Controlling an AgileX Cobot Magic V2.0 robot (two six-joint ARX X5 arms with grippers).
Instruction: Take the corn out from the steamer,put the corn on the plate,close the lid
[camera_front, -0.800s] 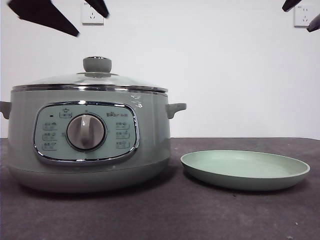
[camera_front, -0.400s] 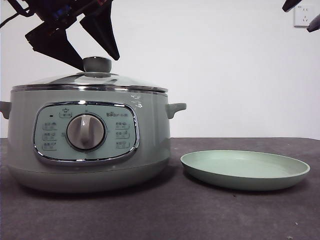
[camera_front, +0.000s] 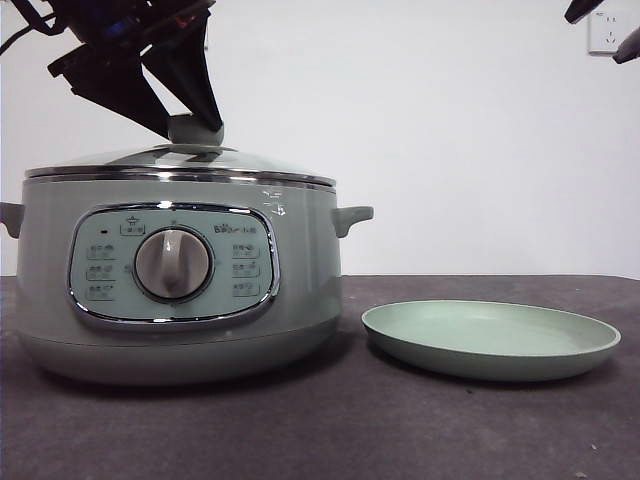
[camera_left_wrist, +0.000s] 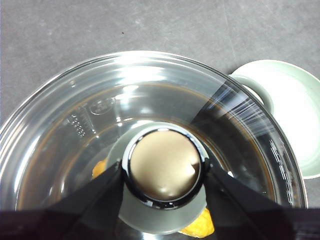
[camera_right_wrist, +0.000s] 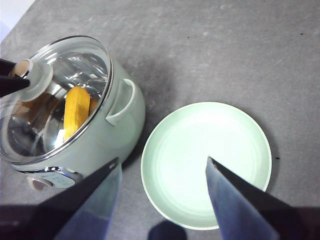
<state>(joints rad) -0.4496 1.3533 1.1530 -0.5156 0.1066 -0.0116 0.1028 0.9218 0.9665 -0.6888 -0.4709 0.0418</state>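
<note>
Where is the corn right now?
The corn lies inside the steamer, under the closed glass lid, seen through it in the right wrist view. The plate sits beside the steamer.

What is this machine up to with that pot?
The left gripper has its two black jaws on either side of the knob of the glass lid, which sits on the green steamer. Through the glass you can see the corn lying inside. The plate sits beside the pot with nothing on it, and the right gripper hangs open above it.
</note>
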